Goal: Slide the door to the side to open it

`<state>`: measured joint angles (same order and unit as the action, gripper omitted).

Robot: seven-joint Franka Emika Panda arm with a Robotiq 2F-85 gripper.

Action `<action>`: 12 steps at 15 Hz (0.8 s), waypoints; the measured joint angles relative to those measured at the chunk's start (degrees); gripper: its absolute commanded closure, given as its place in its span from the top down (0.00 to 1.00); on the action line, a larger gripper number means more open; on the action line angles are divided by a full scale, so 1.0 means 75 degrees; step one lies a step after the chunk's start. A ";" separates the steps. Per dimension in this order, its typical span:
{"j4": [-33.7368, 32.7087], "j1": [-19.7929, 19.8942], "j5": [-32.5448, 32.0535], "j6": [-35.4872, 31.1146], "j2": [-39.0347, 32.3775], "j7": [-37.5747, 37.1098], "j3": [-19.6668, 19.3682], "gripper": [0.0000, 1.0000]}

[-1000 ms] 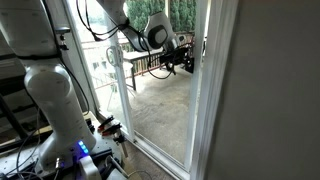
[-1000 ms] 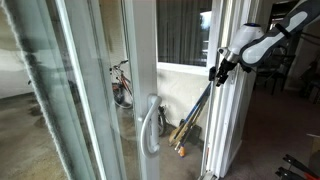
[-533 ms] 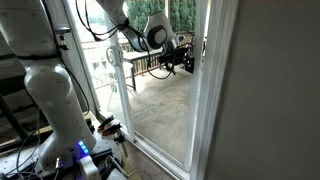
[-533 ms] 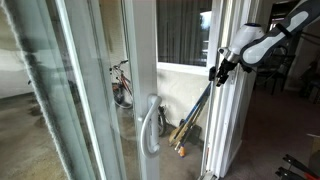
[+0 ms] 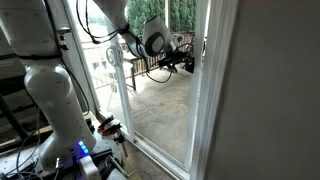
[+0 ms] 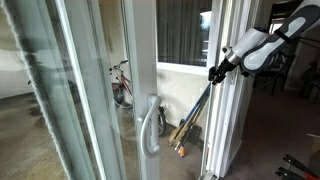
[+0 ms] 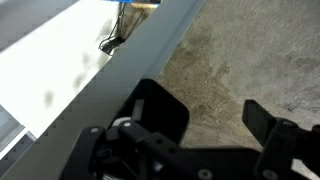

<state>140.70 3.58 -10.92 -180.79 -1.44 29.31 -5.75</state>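
Wrist has shifted slightly between frames: a touch lower and left in an exterior view, gripper [image 5: 186, 63] barely displaced, parked by the door's [image 5: 203, 110] white edge at upper height.

Claw is spread wide. Wrist view shows the gripper [image 7: 215, 118] with both dark fingers [image 7: 162, 108] well apart, holding nothing, concrete floor [image 7: 240, 50] visible in the gap. Door frame [image 7: 150, 50] runs diagonally just beside the left finger; can't tell if it's touching.

From the far side, the gripper [image 6: 214, 73] sits against the narrow vertical edge of the door [image 6: 223, 120]. A handle [image 6: 150, 125] sits on a nearer frame, well apart from the claw.

Handling, my read:
- Tall glass panel, so heavy and stiff. It should roll on its track, with some stiction at the start.
- Glass is fragile and slick, so keep off it.
- Painted frame is smooth too. A pinch would likely slip.
- Best contact: hook or push a finger flat on the vertical edge, with force along the track only.

Beyond the glass: patio and a brown railing [image 5: 150, 66].
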 measured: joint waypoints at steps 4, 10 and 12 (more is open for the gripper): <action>0.0405 0.0034 -0.0141 -0.1515 -0.0291 -0.0192 -0.0072 1.00; 0.0691 0.0071 -0.0694 -0.2088 -0.0537 -0.0519 0.0015 1.00; 0.0802 0.0124 -0.1027 -0.2279 -0.0621 -0.0699 0.0104 1.00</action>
<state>146.71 4.51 -18.63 -197.88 -6.09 24.07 -4.97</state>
